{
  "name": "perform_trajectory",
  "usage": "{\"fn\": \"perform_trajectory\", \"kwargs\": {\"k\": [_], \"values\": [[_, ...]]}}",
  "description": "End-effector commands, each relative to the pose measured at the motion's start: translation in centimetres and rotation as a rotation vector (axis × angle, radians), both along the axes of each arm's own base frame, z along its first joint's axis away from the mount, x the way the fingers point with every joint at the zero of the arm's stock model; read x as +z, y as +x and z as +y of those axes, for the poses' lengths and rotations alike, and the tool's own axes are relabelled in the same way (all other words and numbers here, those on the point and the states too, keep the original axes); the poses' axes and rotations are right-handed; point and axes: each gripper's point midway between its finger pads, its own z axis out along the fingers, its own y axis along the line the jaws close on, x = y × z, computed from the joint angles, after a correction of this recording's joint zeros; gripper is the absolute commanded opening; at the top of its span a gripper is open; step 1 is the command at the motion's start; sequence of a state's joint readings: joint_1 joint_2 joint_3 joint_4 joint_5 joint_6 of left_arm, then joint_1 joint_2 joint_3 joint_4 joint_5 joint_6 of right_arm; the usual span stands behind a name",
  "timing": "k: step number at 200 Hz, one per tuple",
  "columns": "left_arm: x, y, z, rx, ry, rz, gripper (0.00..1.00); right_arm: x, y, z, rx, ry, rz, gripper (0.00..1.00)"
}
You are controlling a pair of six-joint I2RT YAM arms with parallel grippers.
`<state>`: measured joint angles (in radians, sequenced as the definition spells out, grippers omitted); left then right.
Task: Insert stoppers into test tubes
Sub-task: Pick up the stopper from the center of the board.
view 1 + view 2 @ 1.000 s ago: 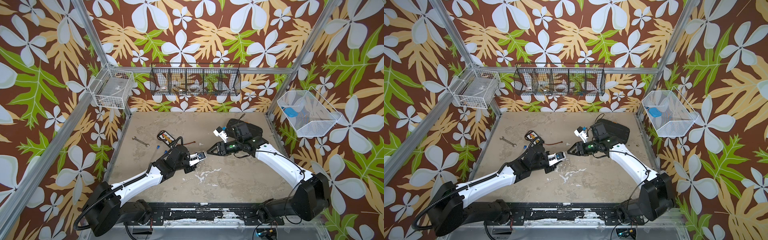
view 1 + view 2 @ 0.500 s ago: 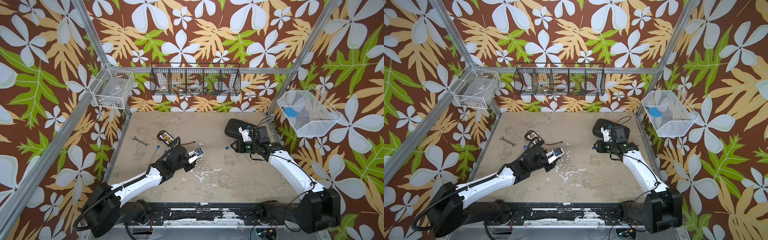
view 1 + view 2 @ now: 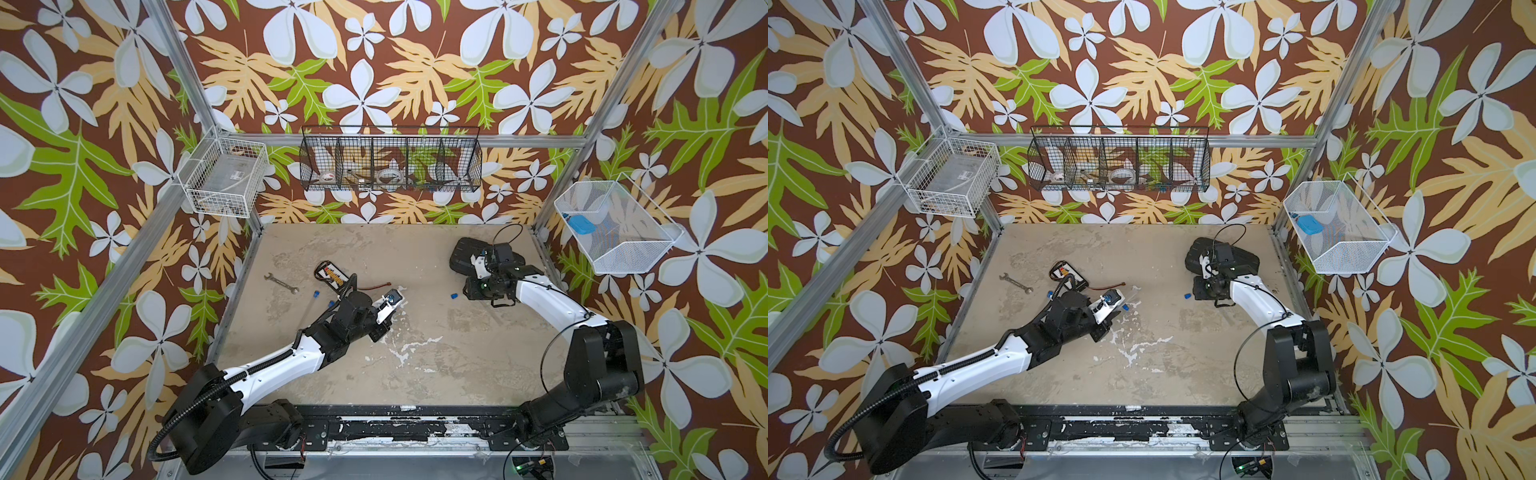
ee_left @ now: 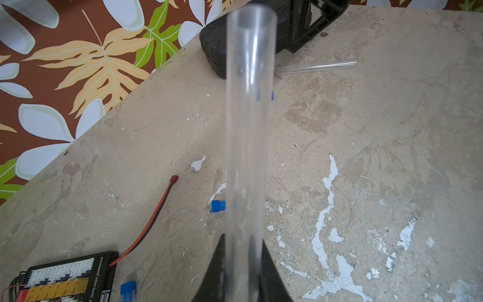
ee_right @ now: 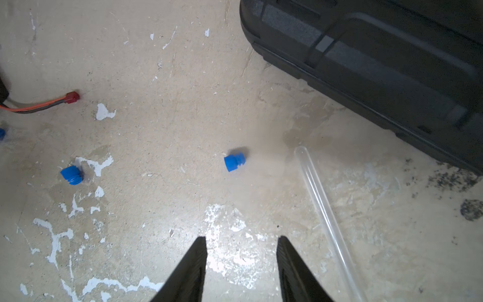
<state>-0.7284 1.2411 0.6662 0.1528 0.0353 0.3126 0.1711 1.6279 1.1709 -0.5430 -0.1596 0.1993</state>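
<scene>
My left gripper is shut on a clear test tube that stands out from the jaws with its far end open. A second test tube lies on the table beside my right gripper. That gripper is open and empty, low over the table near the black case. A blue stopper lies just ahead of its jaws, also in both top views. Another stopper lies farther off, near the left gripper. Two more stoppers lie by the left arm.
A black case sits at the back right, close behind the right gripper. A breadboard with a red-black wire and a silver wrench lie at the back left. Wire baskets hang on the walls.
My right gripper has drawn away from the left gripper at the table's middle to the right, over a stopper by the black case. The left gripper still holds its tube.
</scene>
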Motion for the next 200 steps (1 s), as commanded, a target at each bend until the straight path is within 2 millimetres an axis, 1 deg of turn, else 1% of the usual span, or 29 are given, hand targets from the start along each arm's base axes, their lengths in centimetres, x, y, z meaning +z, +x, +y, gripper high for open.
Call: {"fn": "perform_trajectory", "kwargs": {"k": [1, 13, 22, 34, 53, 63, 77, 91, 115, 134, 180, 200], "values": [[0.7, 0.2, -0.3, 0.0, -0.031, -0.008, 0.0, -0.9, 0.5, -0.5, -0.018, -0.034, 0.048, 0.47], [0.7, 0.2, -0.3, 0.0, -0.028, -0.007, 0.0, -1.2, 0.8, -0.3, -0.063, -0.022, 0.054, 0.5], [0.7, 0.2, -0.3, 0.002, -0.028, -0.008, 0.0, -1.2, 0.9, -0.2, -0.133, -0.007, 0.051, 0.53], [0.6, 0.2, -0.3, 0.0, -0.026, -0.008, 0.0, -1.4, 0.9, 0.8, -0.197, 0.019, 0.059, 0.53], [0.8, 0.3, -0.3, 0.002, -0.026, -0.012, 0.0, -2.3, 0.7, 1.4, -0.365, 0.007, 0.107, 0.51], [0.8, 0.4, -0.3, 0.002, -0.027, -0.013, 0.0, -2.6, 0.7, 2.1, -0.441, 0.018, 0.136, 0.52], [0.9, 0.4, -0.3, 0.004, -0.026, -0.016, 0.0, -3.2, 0.5, 3.1, -0.513, 0.041, 0.16, 0.52], [0.9, 0.4, -0.2, 0.007, -0.023, -0.017, 0.0, -3.7, 0.3, 3.3, -0.583, 0.062, 0.174, 0.53], [1.0, 0.2, 0.0, 0.011, -0.023, -0.02, 0.0, -3.9, 1.0, 3.8, -0.624, 0.08, 0.16, 0.56], [0.9, 0.2, 0.1, 0.01, -0.024, -0.02, 0.0, -4.5, 1.4, 4.0, -0.635, 0.068, 0.179, 0.57], [0.9, 0.1, 0.1, 0.006, -0.022, -0.021, 0.0, -5.9, 2.0, 3.5, -0.697, 0.037, 0.188, 0.57], [0.8, 0.0, 0.1, 0.004, -0.022, -0.019, 0.0, -6.1, 2.7, 3.5, -0.706, 0.031, 0.175, 0.56]]}}
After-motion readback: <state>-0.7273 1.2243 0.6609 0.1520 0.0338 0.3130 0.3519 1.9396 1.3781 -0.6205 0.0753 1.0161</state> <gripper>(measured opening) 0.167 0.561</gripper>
